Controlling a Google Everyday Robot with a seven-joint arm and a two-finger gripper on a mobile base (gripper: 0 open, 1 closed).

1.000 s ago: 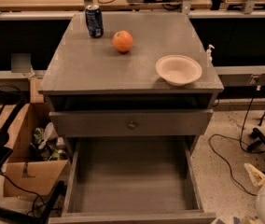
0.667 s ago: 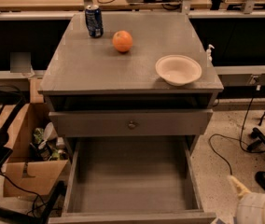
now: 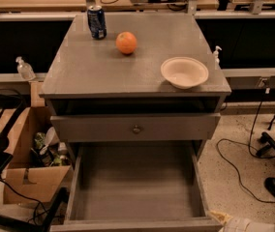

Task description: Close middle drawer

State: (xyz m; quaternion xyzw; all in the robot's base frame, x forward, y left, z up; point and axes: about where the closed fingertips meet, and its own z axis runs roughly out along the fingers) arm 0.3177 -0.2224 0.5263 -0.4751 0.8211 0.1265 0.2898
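Cabinet (image 3: 128, 76) of grey wood, seen from above and in front. The middle drawer (image 3: 135, 185) stands pulled far out toward the camera. Its deep box is empty and its front panel (image 3: 137, 223) lies along the bottom edge of the view; its knob is hidden from this angle. Above it, the upper drawer (image 3: 103, 128), with a round metal knob (image 3: 136, 128), shows a dark gap between its front and the cabinet top. The gripper (image 3: 222, 218) enters at the lower right corner, just beside the right front corner of the middle drawer. Contact cannot be confirmed, and whether the jaws are apart or together cannot be told.

Handling, as judged: the drawer is a stiff wooden box, light while empty, likely to slide straight back with modest friction. No grasp seems needed. A flat push near the centre of the front panel should send it in squarely, whereas a push at 1 corner may skew it and make it bind. The painted front looks smooth, so a glancing contact could slip off.

On the top rest 3 loose items: a soda can (image 3: 97, 22), an orange (image 3: 126, 42) and a bowl (image 3: 184, 72). A hard stop could jar them, and the orange is free to roll. A cardboard box (image 3: 26, 178) stands on the floor to the left, clear of the drawer's path.
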